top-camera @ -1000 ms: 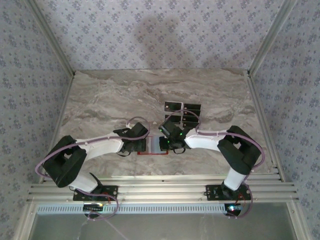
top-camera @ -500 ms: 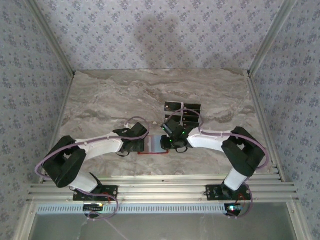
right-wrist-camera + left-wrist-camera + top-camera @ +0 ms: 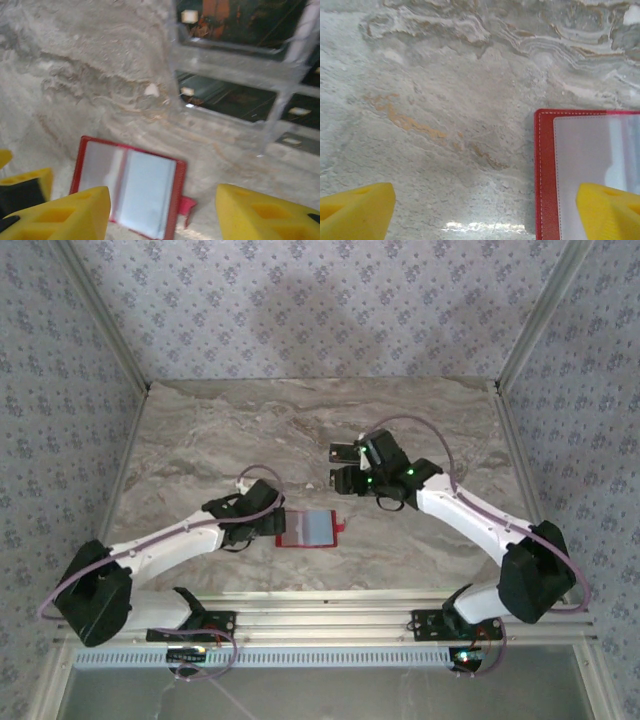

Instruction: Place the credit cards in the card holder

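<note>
The red card holder lies open and flat on the marble table, its clear sleeves up and its snap tab on the right. My left gripper sits at its left edge, open; in the left wrist view the gripper spans the red border, with one yellow fingertip over the clear sleeve. Dark credit cards lie in rows behind the holder. My right gripper hovers open over them. In the right wrist view that gripper holds nothing, with the holder below and blurred cards beyond.
The marble table is walled on three sides by patterned panels. An aluminium rail runs along the near edge by the arm bases. Bare marble stretches left of and behind the holder.
The right gripper has opened and left the card holder, which now lies mostly uncovered. The right arm has swung back and right to the cards. The left gripper has drawn slightly left.
</note>
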